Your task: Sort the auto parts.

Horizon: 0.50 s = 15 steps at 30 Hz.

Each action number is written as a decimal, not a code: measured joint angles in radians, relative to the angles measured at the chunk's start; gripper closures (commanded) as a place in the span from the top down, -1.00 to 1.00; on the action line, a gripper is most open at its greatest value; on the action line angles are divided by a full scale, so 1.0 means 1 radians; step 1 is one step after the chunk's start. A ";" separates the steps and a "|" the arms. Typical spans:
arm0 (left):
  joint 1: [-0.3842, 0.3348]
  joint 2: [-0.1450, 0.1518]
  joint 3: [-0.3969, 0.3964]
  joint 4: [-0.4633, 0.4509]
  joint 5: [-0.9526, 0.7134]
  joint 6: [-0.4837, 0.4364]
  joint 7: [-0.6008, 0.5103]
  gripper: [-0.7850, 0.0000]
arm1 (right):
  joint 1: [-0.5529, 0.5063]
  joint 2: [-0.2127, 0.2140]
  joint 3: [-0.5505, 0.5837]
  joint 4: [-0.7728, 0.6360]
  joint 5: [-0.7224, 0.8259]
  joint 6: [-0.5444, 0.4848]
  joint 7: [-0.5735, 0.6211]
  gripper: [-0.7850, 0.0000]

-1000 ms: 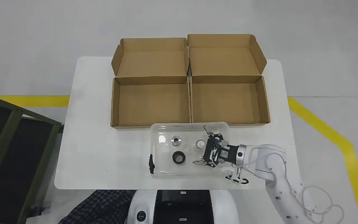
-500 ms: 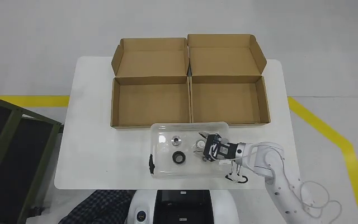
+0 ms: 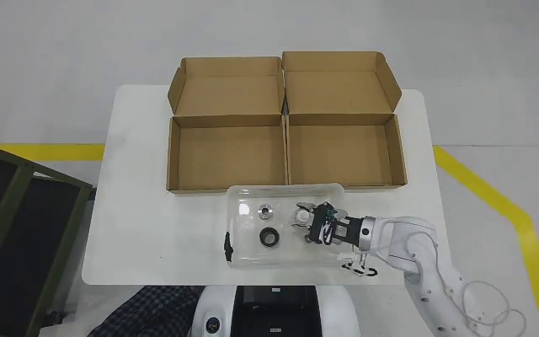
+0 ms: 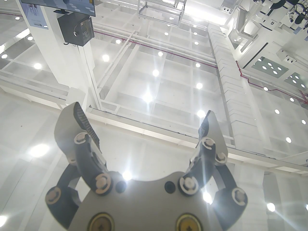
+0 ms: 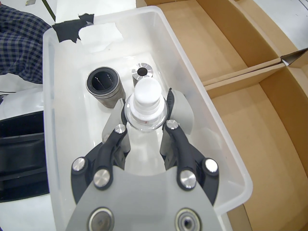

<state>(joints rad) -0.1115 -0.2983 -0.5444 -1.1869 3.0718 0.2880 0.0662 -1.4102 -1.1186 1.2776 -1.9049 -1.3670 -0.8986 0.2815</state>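
- A slip was judged the chief risk. The white-capped clear round plastic part (image 5: 146, 92) was pinched by the right gripper (image 5: 145, 108) only across its smooth, curved clear rim, so it could have twisted or popped free on a quick lift.
- A knock was also judged possible. The grey metal cylindrical bushing with a black bore (image 5: 104, 87) stood just beside one finger, and the small silver metal cylinder with a dark hole (image 5: 142, 72) stood just beyond the part. Either could have been toppled by a sideways pull.
- The wall of the clear plastic bin (image 5: 182, 56) rose between the part and the two open brown cardboard boxes (image 3: 341, 156). A low carry could have caught the rim and dragged the bin, which was judged light.
- The part was seen upright: a matte white stepped cap above a wider, glossy, see-through disc.
- The part was held inside the bin, toward the bin's end nearer the right edge of the white tabletop (image 3: 135, 211). Whether it rested on the bin floor could not be told.
- The bin lay at the tabletop's edge nearest the robot, and the boxes were set side by side along the far edge.
- The left gripper (image 4: 142, 114) was seen spread wide with nothing in it, pointed up at the ceiling.
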 measured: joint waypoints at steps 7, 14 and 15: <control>0.000 0.000 0.000 0.000 0.000 0.000 0.000 1.00 | 0.011 0.005 0.011 -0.010 0.092 -0.032 -0.054 -1.00; 0.000 0.000 0.000 0.000 0.000 0.000 0.000 1.00 | -0.002 0.006 0.057 0.000 0.248 0.003 -0.188 -1.00; 0.000 0.000 0.000 0.000 0.000 0.000 0.000 1.00 | -0.005 0.007 0.063 -0.001 0.271 0.002 -0.208 -1.00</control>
<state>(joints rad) -0.1115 -0.2983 -0.5444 -1.1869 3.0718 0.2880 0.0662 -1.4152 -1.1119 1.3403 -1.9056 -1.0960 -0.8963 0.0738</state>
